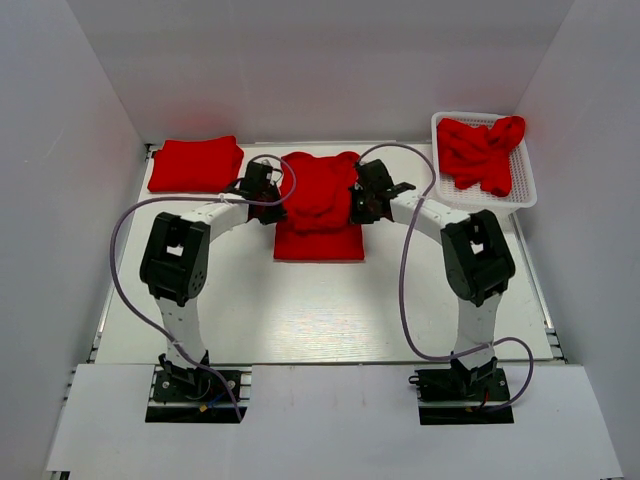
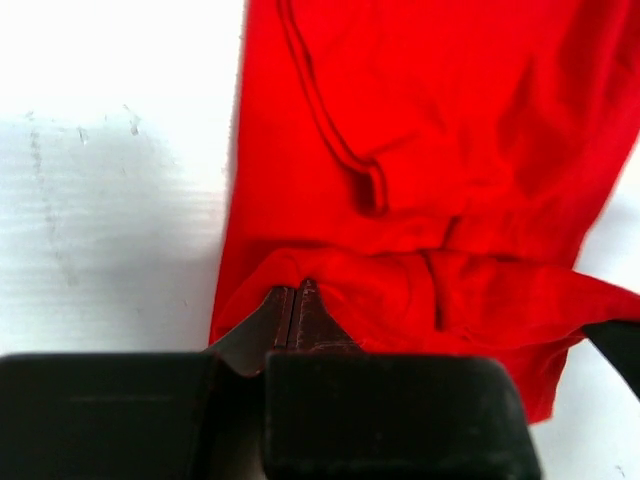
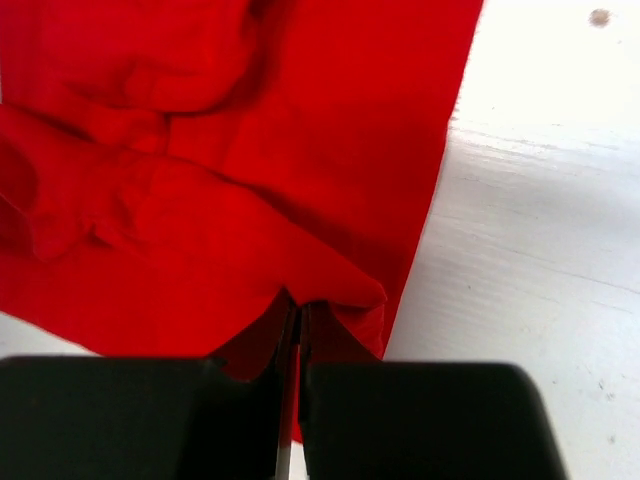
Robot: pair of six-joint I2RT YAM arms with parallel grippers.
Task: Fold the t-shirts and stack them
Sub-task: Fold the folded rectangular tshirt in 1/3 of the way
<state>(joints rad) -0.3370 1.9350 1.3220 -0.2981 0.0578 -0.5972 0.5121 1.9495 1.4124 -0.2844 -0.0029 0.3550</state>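
A red t-shirt [image 1: 318, 205] lies at the table's middle back, partly folded, its upper part bunched over its lower part. My left gripper [image 1: 268, 190] is shut on the shirt's left edge; in the left wrist view its fingertips [image 2: 295, 300] pinch a fold of the red fabric [image 2: 430, 150]. My right gripper [image 1: 366, 195] is shut on the shirt's right edge; in the right wrist view its fingertips [image 3: 296, 312] pinch a fold of the fabric [image 3: 250, 150]. A folded red t-shirt [image 1: 197, 164] lies at the back left. Crumpled red t-shirts [image 1: 482, 152] fill the basket.
A white mesh basket [image 1: 524, 192] stands at the back right. White walls close in the table on the left, right and back. Purple cables loop from both arms above the table.
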